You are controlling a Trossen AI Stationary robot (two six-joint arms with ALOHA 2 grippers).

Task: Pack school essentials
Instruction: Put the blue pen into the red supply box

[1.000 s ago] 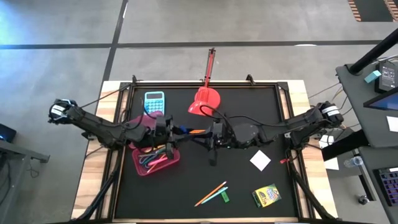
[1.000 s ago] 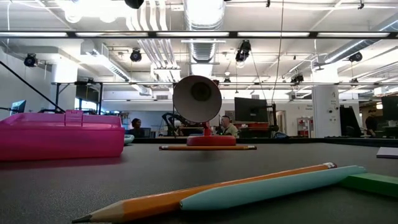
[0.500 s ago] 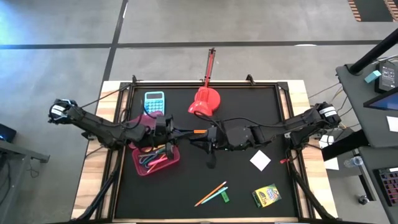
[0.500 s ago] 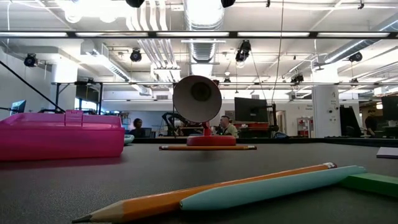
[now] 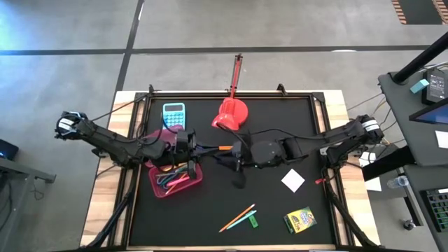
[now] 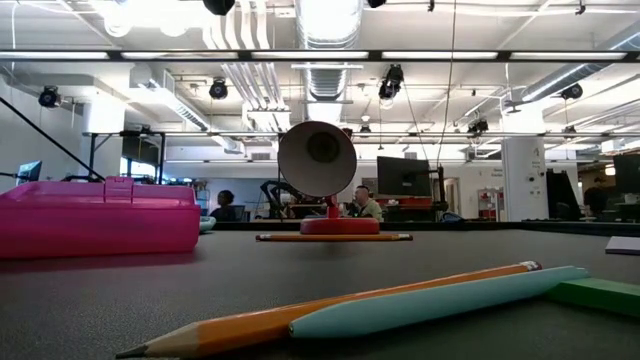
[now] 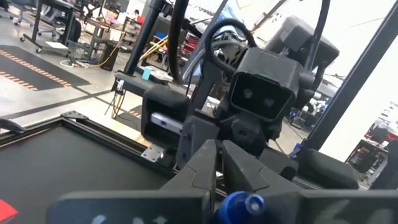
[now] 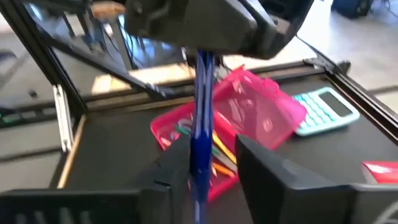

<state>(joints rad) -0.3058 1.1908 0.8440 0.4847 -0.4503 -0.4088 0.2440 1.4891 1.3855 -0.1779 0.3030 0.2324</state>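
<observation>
A blue pen (image 5: 210, 148) hangs level over the table's middle, between my two grippers, which face each other. My left gripper (image 5: 196, 148) is shut on its left end. My right gripper (image 8: 208, 146) is open, its fingers standing on either side of the pen's other end (image 8: 200, 155). The open pink case (image 5: 178, 178) lies just nearer the table's near edge than my left gripper, with pens and highlighters in it. An orange pencil (image 6: 333, 237) lies flat under the arms. Near the front edge lie another orange pencil (image 5: 236, 218), a light-blue pen (image 5: 245, 220), a crayon box (image 5: 299, 219) and a white square (image 5: 293, 180). My left gripper pinches the blue pen's end (image 7: 239, 202) between its two fingers, coming level from the table's left, with the pen running on in line with the fingers. The pen is lifted clear of the table. My right gripper's finger (image 8: 177, 162) stands close beside the pen; whether it touches, I cannot tell.
A light-blue calculator (image 5: 173, 112) and a red desk lamp sit at the far side. The case's lid (image 5: 164, 134) stands open beside my left arm. The black mat (image 5: 280, 119) has bare room at the right and near left.
My right arm's wrist has turned about its own axis while staying over the table's middle. The blue pen has stayed level between the two grippers.
</observation>
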